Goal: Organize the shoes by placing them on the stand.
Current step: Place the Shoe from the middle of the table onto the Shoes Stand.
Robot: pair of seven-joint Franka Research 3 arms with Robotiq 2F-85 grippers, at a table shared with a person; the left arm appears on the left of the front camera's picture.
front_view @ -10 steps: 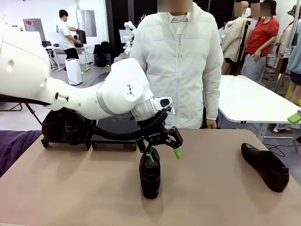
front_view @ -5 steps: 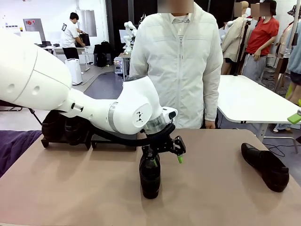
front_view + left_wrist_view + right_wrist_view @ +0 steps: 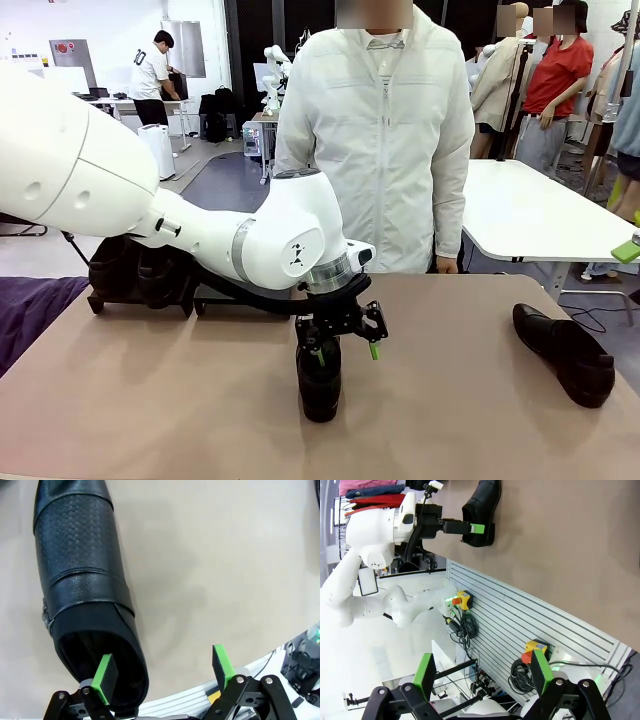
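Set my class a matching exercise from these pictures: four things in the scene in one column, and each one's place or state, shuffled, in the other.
Column one
1. left gripper
2. middle shoe
3. right shoe
4. stand

Column two
A. alone near the right edge of the table
B. open, at a shoe's heel opening
C. far left, carrying shoes
D. centre, toe towards the front camera

Pairs: 1-B, 2-D, 3-A, 4-C

shoe (image 3: 82,580) toe cut by top edge; stand (image 3: 245,305) partly behind left arm (image 3: 270,245)
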